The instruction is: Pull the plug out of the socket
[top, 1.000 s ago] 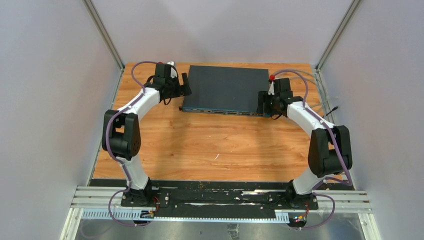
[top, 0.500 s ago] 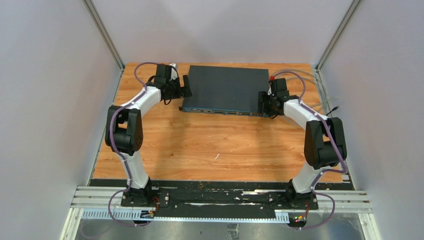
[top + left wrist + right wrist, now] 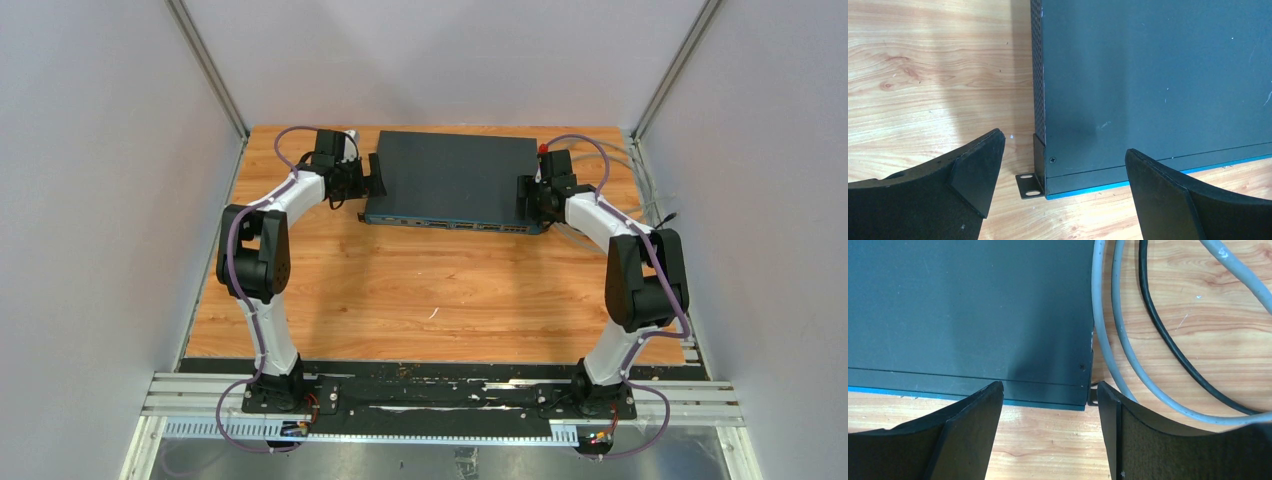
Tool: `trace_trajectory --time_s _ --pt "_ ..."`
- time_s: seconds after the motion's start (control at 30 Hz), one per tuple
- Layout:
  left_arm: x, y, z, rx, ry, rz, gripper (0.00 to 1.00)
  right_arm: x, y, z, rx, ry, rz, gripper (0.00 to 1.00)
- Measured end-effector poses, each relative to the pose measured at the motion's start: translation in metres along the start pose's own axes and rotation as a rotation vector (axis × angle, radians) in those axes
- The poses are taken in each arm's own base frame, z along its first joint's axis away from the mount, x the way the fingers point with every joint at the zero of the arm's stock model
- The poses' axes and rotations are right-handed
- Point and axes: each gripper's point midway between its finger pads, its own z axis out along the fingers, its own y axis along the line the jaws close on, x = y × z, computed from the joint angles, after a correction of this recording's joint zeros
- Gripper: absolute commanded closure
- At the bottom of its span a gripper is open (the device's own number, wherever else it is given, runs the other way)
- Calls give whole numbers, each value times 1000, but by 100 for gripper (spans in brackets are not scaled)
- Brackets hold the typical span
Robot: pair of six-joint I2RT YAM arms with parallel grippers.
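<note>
Top external view shows us the left claw (image 3: 372,172) at the left end of the dark switch box (image 3: 450,175) and the right claw (image 3: 525,195) at its right end, so the box lies between the two on the wooden table (image 3: 400,290). A row of ports (image 3: 450,224) runs along the box's front face, on the near side of both claws. At this size we cannot make out a plug or say which port is the socket.

In the left wrist view, we see the left claw (image 3: 1064,145) spread wide and holding nothing. The front left corner of the box (image 3: 1158,75) and its small mounting ear (image 3: 1028,182) sit in the gap between the fingers. One finger hangs over bare table (image 3: 923,75) and the other over the box's top.

In the right wrist view, the right claw (image 3: 1049,385) stands fairly wide, also with nothing in it. The front right corner of the box (image 3: 968,305) lies between its fingers. Just beyond the outer finger, grey cables (image 3: 1096,300) and a thin black cable (image 3: 1143,270) curve across the table beside the box. Their ends are hidden from us.
</note>
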Motion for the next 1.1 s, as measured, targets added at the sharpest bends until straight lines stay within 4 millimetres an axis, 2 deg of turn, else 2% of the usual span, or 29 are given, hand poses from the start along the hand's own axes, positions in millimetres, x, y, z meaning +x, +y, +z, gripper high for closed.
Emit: trace_trajectory --time_s 0.13,0.37,0.77,0.93,1.1 --pt "2 0 1 9 7 1 0 4 2 10 -7 17 -1 26" --pt "2 -2 4 31 14 3 0 -2 4 16 -12 2 4 26" --pt "0 -7 33 82 55 -6 0 -27 8 38 -26 -24 24 25" --pt "10 -8 43 103 93 -30 0 -39 8 49 -34 -34 38 25" --pt "15 -13 46 140 102 -53 0 -42 8 53 -42 -34 46 26"
